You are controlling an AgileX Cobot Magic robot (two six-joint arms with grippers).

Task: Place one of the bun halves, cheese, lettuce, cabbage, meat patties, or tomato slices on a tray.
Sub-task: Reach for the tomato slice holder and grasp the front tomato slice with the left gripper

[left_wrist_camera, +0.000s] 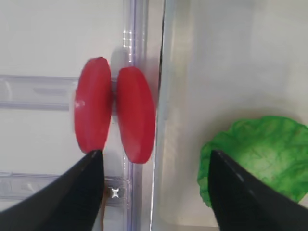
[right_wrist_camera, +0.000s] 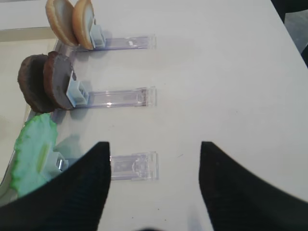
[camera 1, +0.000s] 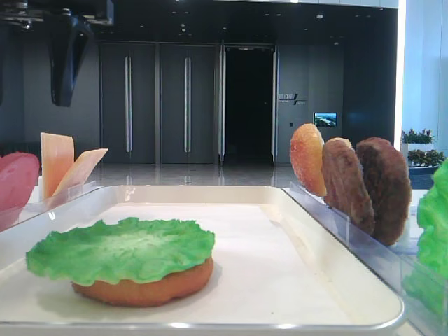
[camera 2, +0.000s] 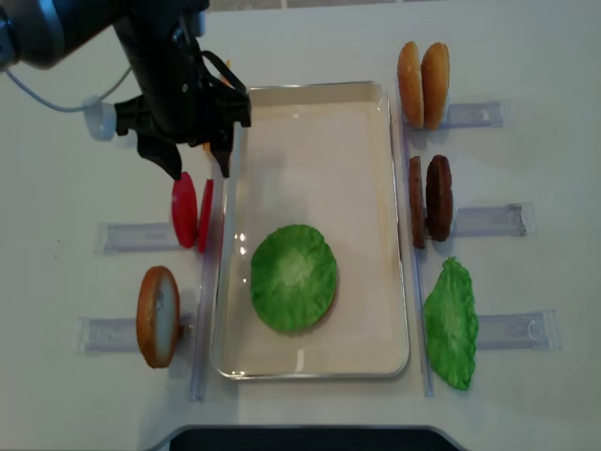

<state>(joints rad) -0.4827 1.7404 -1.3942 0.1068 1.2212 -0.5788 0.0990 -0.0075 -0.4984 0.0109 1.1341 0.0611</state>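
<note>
Two red tomato slices (left_wrist_camera: 93, 110) (left_wrist_camera: 135, 113) stand on edge in a clear rack just left of the cream tray (camera 2: 376, 188). My left gripper (left_wrist_camera: 154, 156) hovers open right behind them, one finger beside the left slice, the other over the tray; from above the left gripper (camera 2: 200, 171) sits just beyond the slices (camera 2: 185, 211). A green lettuce leaf (camera 1: 122, 248) lies on a bun half (camera 1: 143, 287) in the tray. My right gripper (right_wrist_camera: 154, 144) is open and empty in front of a clear rack (right_wrist_camera: 132, 166), outside the overhead view.
Right of the tray, racks hold two bun halves (camera 2: 423, 85), two meat patties (camera 2: 439, 197) and another lettuce leaf (camera 2: 451, 324). A bun half (camera 2: 158, 317) stands at the left front. Cheese slices (camera 1: 56, 161) stand at the far left, behind the tomatoes.
</note>
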